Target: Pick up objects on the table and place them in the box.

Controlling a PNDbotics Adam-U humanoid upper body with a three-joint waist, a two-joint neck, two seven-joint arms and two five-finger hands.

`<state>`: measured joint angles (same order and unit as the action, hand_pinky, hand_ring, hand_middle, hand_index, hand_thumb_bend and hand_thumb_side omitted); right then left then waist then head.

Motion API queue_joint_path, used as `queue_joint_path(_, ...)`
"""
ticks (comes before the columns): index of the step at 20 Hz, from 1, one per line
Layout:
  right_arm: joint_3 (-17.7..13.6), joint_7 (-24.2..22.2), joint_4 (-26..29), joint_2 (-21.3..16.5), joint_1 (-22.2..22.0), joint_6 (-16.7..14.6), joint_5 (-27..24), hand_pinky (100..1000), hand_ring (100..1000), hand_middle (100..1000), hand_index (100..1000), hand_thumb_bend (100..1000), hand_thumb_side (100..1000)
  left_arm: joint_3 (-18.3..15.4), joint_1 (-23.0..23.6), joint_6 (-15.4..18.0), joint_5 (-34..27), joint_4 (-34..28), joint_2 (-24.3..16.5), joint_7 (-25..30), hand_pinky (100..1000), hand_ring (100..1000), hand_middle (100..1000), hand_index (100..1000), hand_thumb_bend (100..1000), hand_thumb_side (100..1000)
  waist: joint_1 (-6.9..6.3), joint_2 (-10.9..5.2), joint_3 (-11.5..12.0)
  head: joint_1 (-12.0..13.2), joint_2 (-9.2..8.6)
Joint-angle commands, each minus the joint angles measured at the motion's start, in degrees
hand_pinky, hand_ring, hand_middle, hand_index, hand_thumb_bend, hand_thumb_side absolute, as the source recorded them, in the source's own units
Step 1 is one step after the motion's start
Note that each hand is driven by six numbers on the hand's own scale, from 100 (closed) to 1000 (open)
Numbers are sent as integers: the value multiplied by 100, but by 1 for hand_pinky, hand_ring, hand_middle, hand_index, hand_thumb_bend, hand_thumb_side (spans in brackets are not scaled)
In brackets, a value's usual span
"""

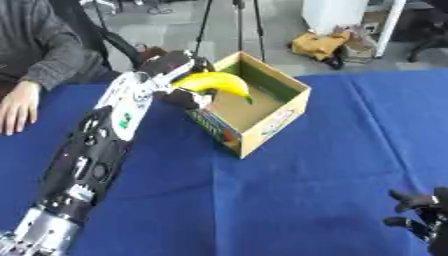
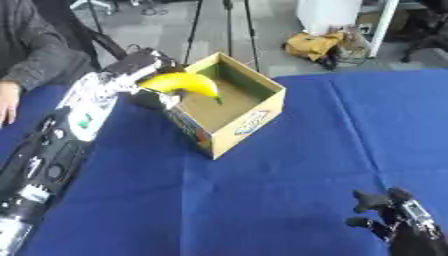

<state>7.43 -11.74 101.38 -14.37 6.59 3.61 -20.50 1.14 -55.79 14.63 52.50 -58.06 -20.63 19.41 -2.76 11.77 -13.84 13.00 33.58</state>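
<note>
**Banana held over the box**

While the left hand (image 1: 179, 80) curls its fingers round a yellow banana (image 1: 217, 82), the fruit hangs above the open cardboard box (image 1: 278, 117) at its near-left wall, over the blue table (image 1: 289, 190). At the lower right corner the right hand (image 2: 398, 220) rests idle, fingers relaxed and apart
</note>
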Motion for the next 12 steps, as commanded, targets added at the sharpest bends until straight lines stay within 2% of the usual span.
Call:
queue_joint_path(1,0,-36,60,-91,58,-14,2,653,963,537,626,100,840,-77,-188,40,96,115,-77,-164,688,547,503,724,100,406,19,-71,-16,23,-89)
queue_joint_path(5,85,-106,71,-111,112,6,15,653,963,537,626,100,839,-268,-423,-144,249,506,-61,-474,693,557,515,731,100,408,-38,-15,-352,176,-170)
queue_joint_path(7,109,-132,76,-116,135,14,15,653,963,537,626,100,839,-277,-478,-160,338,664,-75,-674,693,557,515,731,100,408,-49,4,-444,215,-194)
queue_joint_path(12,146,-175,105,-131,185,18,25,653,963,537,626,100,839,-277,-601,-159,659,935,-168,-1170,706,578,537,745,100,337,-93,79,-754,326,-282)
